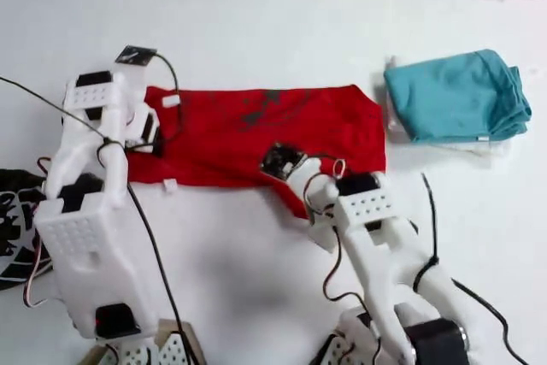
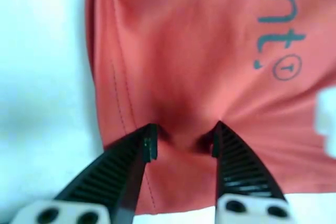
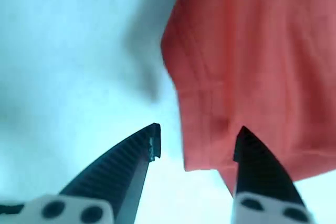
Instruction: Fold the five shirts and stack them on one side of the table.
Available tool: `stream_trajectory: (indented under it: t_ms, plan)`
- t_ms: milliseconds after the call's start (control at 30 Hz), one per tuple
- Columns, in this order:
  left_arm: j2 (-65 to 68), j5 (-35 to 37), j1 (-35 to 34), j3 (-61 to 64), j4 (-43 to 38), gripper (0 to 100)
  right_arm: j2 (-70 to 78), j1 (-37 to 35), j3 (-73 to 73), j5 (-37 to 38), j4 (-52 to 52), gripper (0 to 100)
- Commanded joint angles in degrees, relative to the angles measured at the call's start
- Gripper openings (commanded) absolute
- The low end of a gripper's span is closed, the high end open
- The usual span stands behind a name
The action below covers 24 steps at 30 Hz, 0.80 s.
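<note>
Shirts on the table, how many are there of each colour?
red shirt: 1
teal shirt: 1
white shirt, folded under the teal one: 1
black-and-white cloth, likely a shirt: 1
Total: 4

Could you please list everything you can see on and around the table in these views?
red shirt: one, red, spread flat mid-table
teal shirt: one, teal, folded, far right of the table, on top of the white cloth
white cloth: one, white, folded under the teal shirt
patterned cloth: one, black and white, at the table's left edge
table: one, white
left arm, right arm: two, white, along the near edge
left end effector: one, black fingers, open, tips on the red shirt, fabric bunched between
right end effector: one, black fingers, open, straddling the red shirt's near corner edge
</note>
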Motion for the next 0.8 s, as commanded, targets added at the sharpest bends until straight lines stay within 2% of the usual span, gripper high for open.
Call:
stream_trajectory:
  t_ms: [0, 233, 467, 600, 767]
  plan:
    - [0.2, -0.3, -0.4, 1.8, -1.3, 13, 3.5, -0.5, 0.1, 0.0, -1.5, 23.5]
    - [0.0, -0.6, -0.4, 2.7, -2.0, 13, 12.2, 0.3, -2.1, 0.2, -5.6, 23.6]
    - [0.0, -0.6, -0.4, 2.7, -2.0, 13, 21.3, 10.0, -17.0, 0.6, -2.3, 23.4]
    - [0.0, -0.6, -0.4, 2.7, -2.0, 13, 23.7, 14.9, -23.5, 5.9, 2.3, 23.4]
    - [0.0, -0.6, -0.4, 2.6, -2.0, 13, 22.6, 19.4, -27.7, 8.5, 6.5, 23.4]
